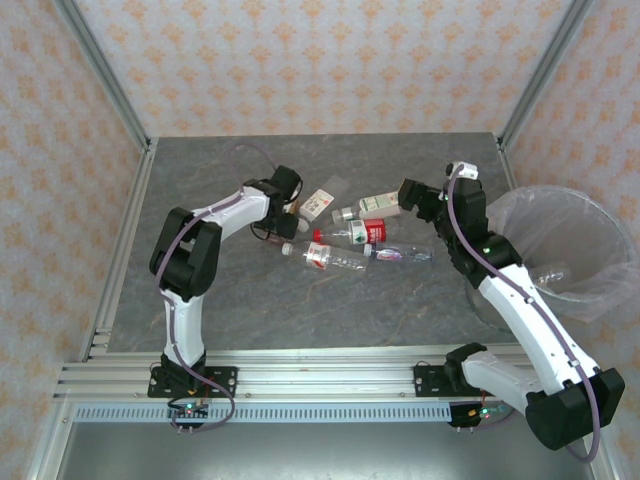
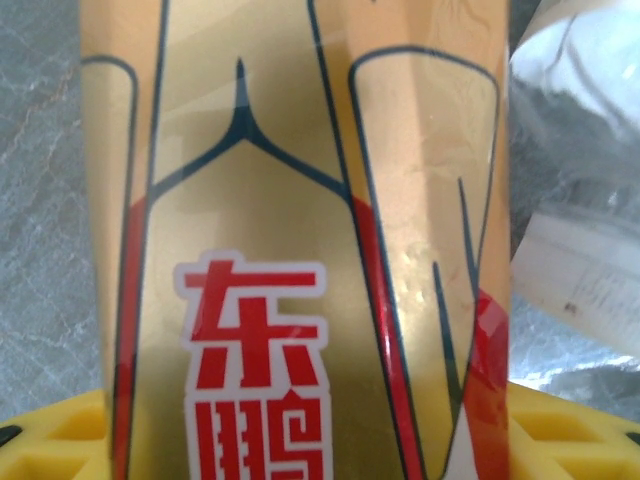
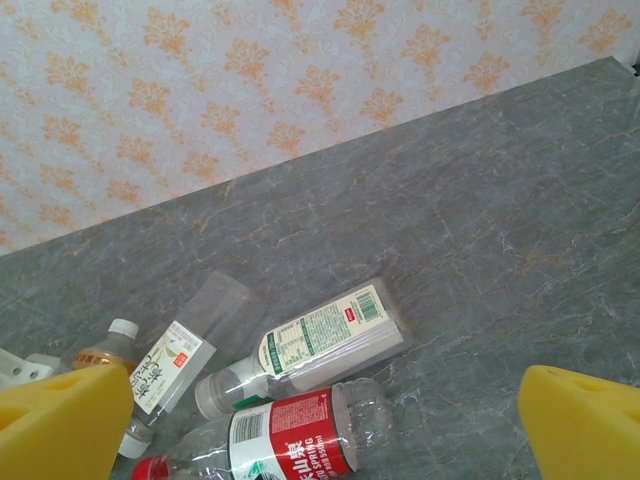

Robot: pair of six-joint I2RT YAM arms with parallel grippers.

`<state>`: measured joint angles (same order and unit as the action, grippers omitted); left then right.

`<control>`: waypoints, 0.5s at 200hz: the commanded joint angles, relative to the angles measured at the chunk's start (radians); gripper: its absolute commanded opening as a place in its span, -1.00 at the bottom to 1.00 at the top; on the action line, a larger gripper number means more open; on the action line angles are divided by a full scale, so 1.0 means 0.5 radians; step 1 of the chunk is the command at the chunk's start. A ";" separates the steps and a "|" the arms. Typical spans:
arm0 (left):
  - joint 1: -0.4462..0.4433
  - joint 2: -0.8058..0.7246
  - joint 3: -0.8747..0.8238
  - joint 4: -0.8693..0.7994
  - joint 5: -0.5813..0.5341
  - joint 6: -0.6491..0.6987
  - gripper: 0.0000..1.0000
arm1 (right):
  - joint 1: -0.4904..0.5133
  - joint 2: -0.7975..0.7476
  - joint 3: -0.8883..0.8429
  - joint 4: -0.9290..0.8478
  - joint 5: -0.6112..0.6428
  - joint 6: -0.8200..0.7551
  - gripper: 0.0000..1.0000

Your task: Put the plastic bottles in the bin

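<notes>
The left arm (image 1: 190, 250) stretches forward, its left gripper (image 1: 292, 210) low at the heap's left end. A gold-labelled bottle (image 2: 300, 250) sits between its yellow fingers (image 2: 55, 440) — ends cut off, grip unclear. The right gripper (image 1: 408, 192) is spread wide by the plastic bottles (image 1: 350, 240) — the bin (image 1: 600, 215) stands to their right.

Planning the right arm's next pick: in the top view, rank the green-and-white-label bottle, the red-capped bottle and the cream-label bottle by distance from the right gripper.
From the right gripper:
1. green-and-white-label bottle, just left of it.
2. red-capped bottle, left and nearer the bases.
3. cream-label bottle, farthest left.
</notes>
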<state>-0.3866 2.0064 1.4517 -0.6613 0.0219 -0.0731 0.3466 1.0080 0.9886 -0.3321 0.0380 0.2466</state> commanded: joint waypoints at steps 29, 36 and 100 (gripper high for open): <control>-0.014 -0.303 -0.121 0.109 0.050 -0.036 -0.32 | 0.012 0.021 -0.050 0.088 -0.086 0.049 0.98; -0.015 -0.337 -0.145 0.135 0.067 -0.045 -0.35 | 0.012 0.027 -0.058 0.103 -0.097 0.066 0.98; -0.015 -0.694 -0.440 0.461 0.276 -0.115 -0.62 | 0.012 0.032 -0.182 0.335 -0.094 0.193 0.98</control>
<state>-0.3866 1.7332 1.2930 -0.5297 0.0982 -0.1066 0.3466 1.0290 0.9306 -0.2577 -0.0036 0.3012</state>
